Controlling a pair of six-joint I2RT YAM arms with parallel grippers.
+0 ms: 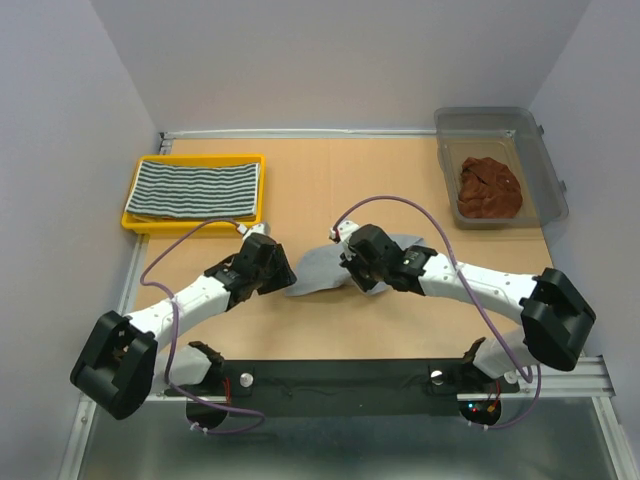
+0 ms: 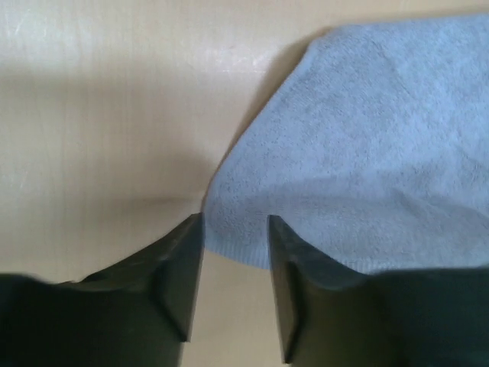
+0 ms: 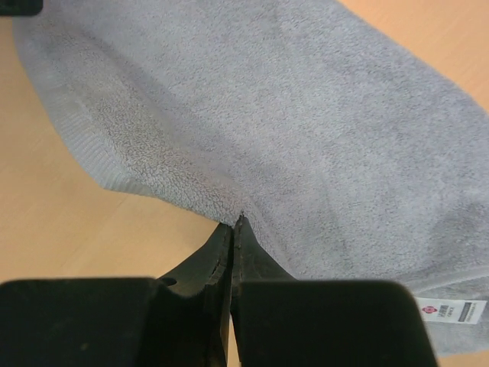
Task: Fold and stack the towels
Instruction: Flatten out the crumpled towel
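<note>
Right fingers (image 3: 218, 260) pinch the nubbly grey towel (image 3: 290, 115) by its ribbed hem; left fingers (image 2: 179, 267) gape at its corner.

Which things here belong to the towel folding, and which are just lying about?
Job: grey towel, striped towel, rust-brown towel, left gripper, right gripper.
Just there: yellow tray under the striped towel, translucent bin holding the rust-brown towel.

I see wooden desk (image 1: 350, 180): yellow tray (image 1: 135, 222) at far-left corner, clear bin (image 1: 490, 122) far-right corner, grey towel (image 1: 315, 270) mid-desk.
</note>
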